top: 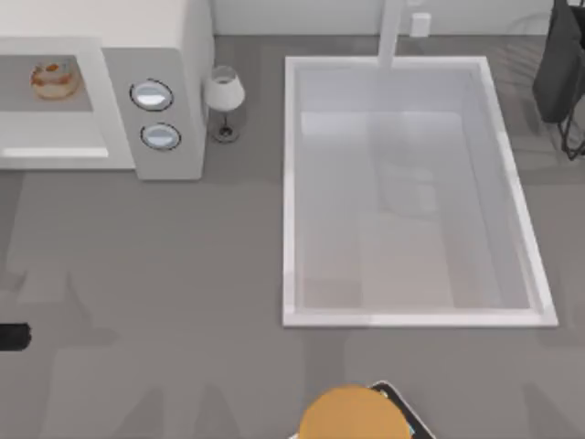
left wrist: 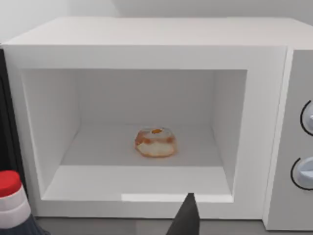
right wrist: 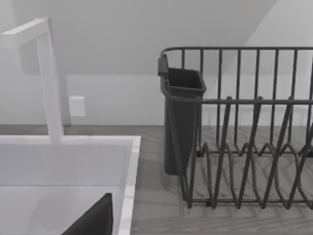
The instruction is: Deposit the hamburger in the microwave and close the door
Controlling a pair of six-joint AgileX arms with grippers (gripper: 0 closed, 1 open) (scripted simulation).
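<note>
The white microwave stands at the table's back left with its cavity open. The hamburger lies on the white cavity floor, a cream lump with orange patches, and sits mid-floor in the left wrist view. Two bluish dials sit on the panel right of the cavity. The open door is a dark panel at the microwave's left edge. My left gripper shows as a dark tip just in front of the microwave's lower frame, apart from the hamburger. My right gripper hovers by the sink's edge, holding nothing I can see.
A large white sink with a faucet fills the middle right. A wine glass stands beside the microwave. A dark dish rack is at the back right. A tan round disc lies at the front edge. A red-capped bottle stands near the microwave's left corner.
</note>
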